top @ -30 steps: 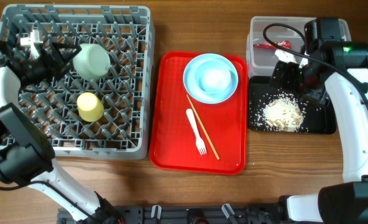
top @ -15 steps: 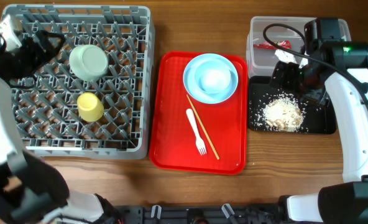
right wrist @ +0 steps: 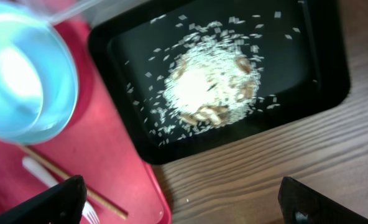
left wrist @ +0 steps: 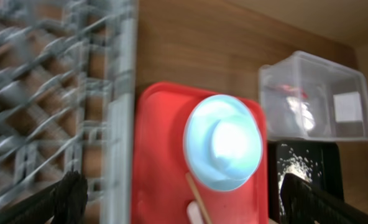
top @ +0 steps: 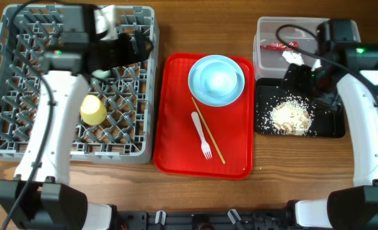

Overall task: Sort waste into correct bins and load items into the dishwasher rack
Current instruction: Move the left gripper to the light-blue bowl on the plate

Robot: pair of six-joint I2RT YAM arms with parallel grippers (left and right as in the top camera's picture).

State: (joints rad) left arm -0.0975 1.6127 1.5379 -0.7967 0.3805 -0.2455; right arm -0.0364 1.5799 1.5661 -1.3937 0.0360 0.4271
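the grey rack (top: 23, 137) holds the yellow cup (top: 92, 110); the red tray (top: 176, 147) beside it bears the blue bowl (top: 216, 78), fork (top: 202, 134) and chopsticks (top: 208, 131). crumbs (top: 291, 116) lie in the black tray (top: 329, 124). the left hand (top: 138, 46) over the rack and the right hand (top: 299, 80) over the black tray are both released, empty.

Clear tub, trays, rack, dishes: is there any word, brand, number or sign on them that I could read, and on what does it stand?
No text can be read in any view.
The white sticker on the clear tub: looks blank, or too blurred to read.
The red wrapper inside that tub: any print is too small to read.
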